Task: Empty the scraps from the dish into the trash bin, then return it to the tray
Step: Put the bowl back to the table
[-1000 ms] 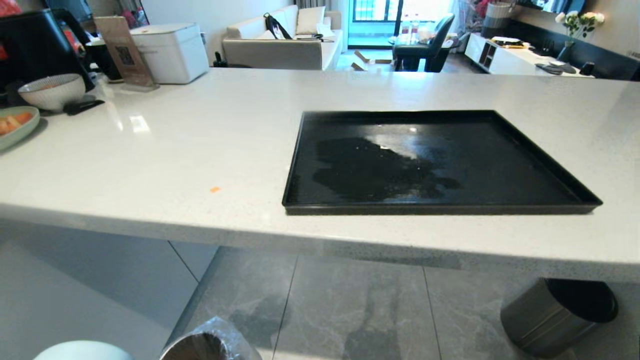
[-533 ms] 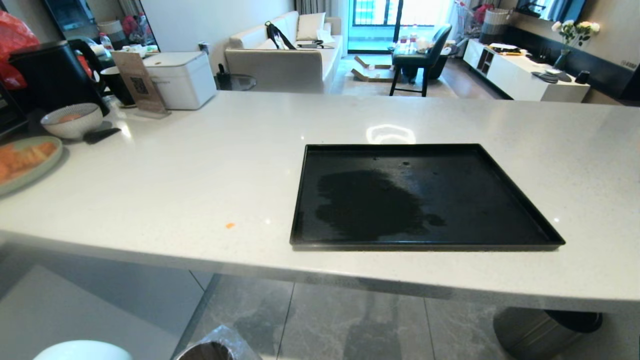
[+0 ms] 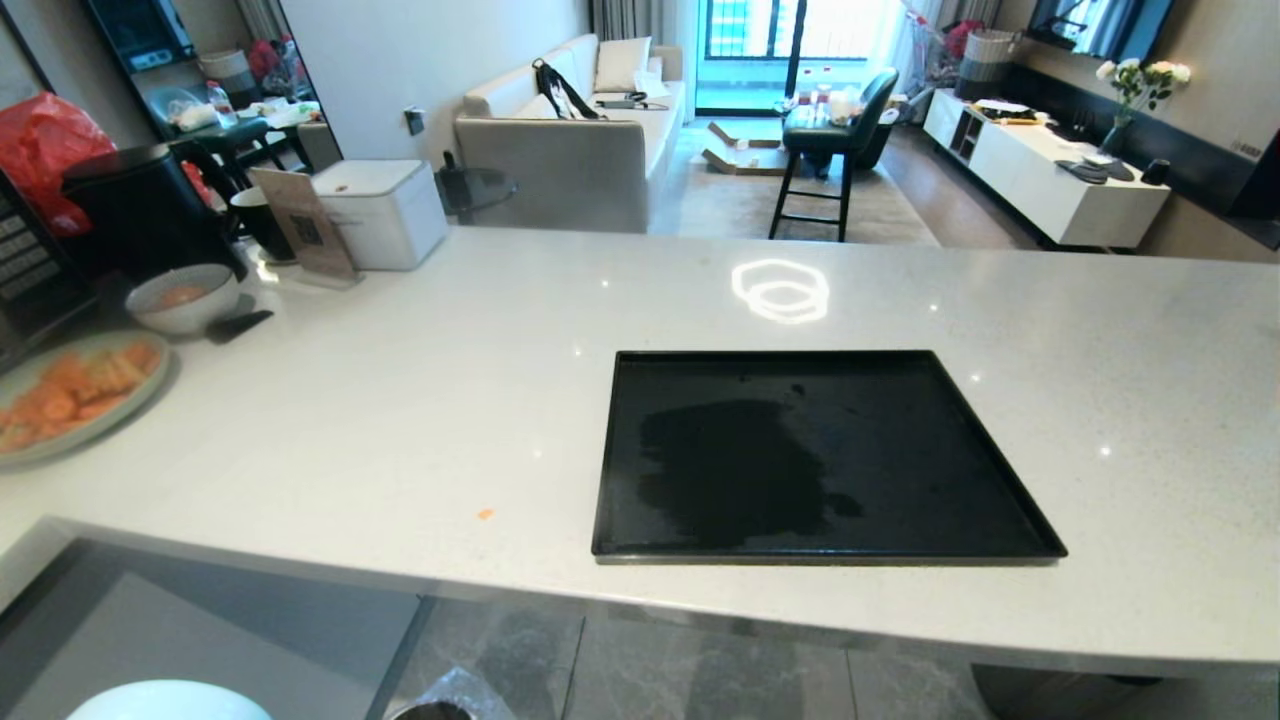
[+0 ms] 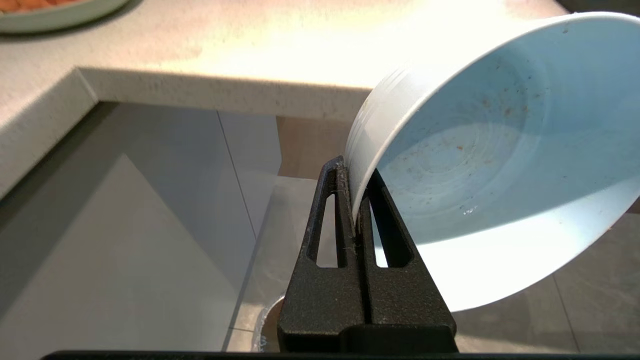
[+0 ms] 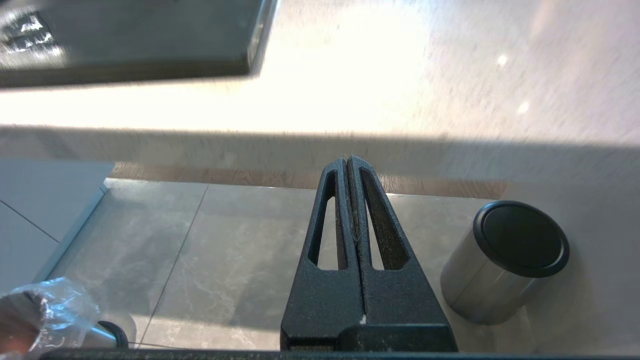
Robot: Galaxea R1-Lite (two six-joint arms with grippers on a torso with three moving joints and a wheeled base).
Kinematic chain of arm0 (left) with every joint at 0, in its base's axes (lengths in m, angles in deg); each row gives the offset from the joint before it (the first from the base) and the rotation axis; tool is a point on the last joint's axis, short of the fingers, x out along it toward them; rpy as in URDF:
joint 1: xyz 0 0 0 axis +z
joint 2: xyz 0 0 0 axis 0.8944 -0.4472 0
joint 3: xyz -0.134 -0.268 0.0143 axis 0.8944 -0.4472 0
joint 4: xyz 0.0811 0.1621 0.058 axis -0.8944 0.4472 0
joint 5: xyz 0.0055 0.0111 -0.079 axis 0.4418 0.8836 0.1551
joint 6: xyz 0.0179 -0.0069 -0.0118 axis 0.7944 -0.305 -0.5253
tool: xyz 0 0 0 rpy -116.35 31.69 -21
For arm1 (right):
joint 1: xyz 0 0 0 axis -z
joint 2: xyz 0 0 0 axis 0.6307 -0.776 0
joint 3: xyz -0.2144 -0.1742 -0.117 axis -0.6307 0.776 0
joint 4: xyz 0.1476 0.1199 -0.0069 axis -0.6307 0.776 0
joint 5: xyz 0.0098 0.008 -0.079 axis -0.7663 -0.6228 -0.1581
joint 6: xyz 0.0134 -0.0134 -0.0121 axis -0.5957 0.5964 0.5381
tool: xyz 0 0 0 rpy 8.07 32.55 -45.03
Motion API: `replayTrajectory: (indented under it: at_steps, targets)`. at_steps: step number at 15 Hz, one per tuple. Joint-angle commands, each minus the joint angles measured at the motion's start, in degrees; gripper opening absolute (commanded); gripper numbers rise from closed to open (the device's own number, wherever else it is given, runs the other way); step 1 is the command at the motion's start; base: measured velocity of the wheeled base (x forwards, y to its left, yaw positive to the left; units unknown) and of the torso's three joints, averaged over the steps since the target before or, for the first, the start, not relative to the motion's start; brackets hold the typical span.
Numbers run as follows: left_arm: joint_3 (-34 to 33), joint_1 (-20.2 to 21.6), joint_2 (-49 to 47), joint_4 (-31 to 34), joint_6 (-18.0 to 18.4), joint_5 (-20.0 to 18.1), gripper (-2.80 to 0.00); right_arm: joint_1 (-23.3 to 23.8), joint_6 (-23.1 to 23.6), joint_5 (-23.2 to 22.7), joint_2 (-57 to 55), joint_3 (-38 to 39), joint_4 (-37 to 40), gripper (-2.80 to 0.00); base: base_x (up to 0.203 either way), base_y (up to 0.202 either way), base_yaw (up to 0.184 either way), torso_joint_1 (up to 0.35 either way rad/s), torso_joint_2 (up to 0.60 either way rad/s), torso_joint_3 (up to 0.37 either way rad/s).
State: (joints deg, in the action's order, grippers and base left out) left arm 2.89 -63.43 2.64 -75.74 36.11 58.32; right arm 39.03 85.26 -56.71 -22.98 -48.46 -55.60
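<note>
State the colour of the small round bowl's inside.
Pale blue, with brown specks, inside the small round bowl; the left wrist view shows it best.

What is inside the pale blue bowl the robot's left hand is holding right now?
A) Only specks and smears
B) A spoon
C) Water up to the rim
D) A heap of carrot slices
A: in the left wrist view the left hand pinches the rim of the tilted bowl, whose inside shows only small specks and smears.

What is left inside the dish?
The dish, clamped at its rim by the left gripper, holds only small specks and a wet smear; no scraps show. A strip by the rim is hidden behind one finger.
</note>
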Motion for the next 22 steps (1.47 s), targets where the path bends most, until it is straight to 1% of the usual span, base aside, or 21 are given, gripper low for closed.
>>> replayTrajectory:
  at_steps: [1,7,11,17,22]
  targets:
    - [0.0,0.0,0.0,0.0,0.0,0.0,-2.8,0.0,-0.1,0.0,0.0,0.0,0.0,-2.8,0.0,0.0,0.0,0.19,-0.55,-0.364]
    - [0.0,0.0,0.0,0.0,0.0,0.0,-2.8,0.0,-0.1,0.0,0.0,0.0,0.0,-2.8,0.0,0.0,0.0,0.216,-0.59,-0.371]
    - [0.0,0.0,0.0,0.0,0.0,0.0,-2.8,0.0,0.0,0.0,0.0,0.0,0.0,-2.8,0.0,0.0,0.0,0.182,-0.45,-0.271]
    - [0.0,0.1,0.0,0.0,0.0,0.0,-2.8,0.0,-0.1,0.0,0.0,0.0,0.0,-2.8,0.0,0.0,0.0,0.142,-0.34,-0.195]
    - [0.0,0.1,0.0,0.0,0.0,0.0,-2.8,0.0,-0.1,0.0,0.0,0.0,0.0,-2.8,0.0,0.0,0.0,0.0,0.0,0.0]
